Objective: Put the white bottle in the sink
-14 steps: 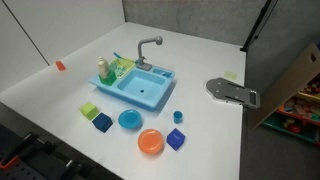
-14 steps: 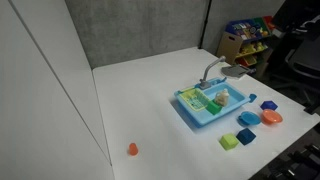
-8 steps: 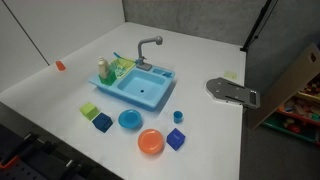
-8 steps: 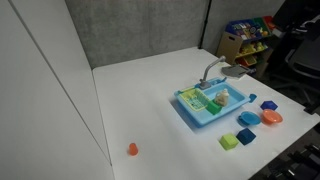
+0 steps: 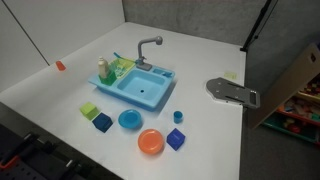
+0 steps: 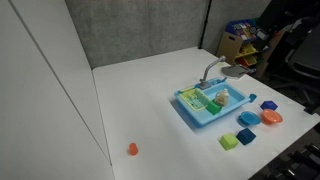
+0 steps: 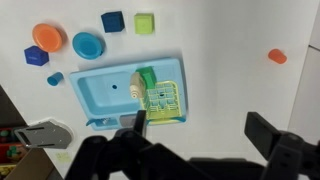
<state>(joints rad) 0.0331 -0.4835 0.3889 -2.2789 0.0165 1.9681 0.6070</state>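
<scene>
The light blue toy sink with a grey faucet and a green rack stands mid-table; it also shows in the other exterior view and the wrist view. In the wrist view a small whitish bottle lies at the rack's edge, next to the basin. I can also make it out in the exterior views. My gripper is open and empty, high above the table beside the sink's rack end. It shows in only one of the exterior views.
In front of the sink lie a green cube, blue cubes, a blue plate, an orange plate and a small blue cup. A small orange thing sits far off. A grey plate lies near the table's edge.
</scene>
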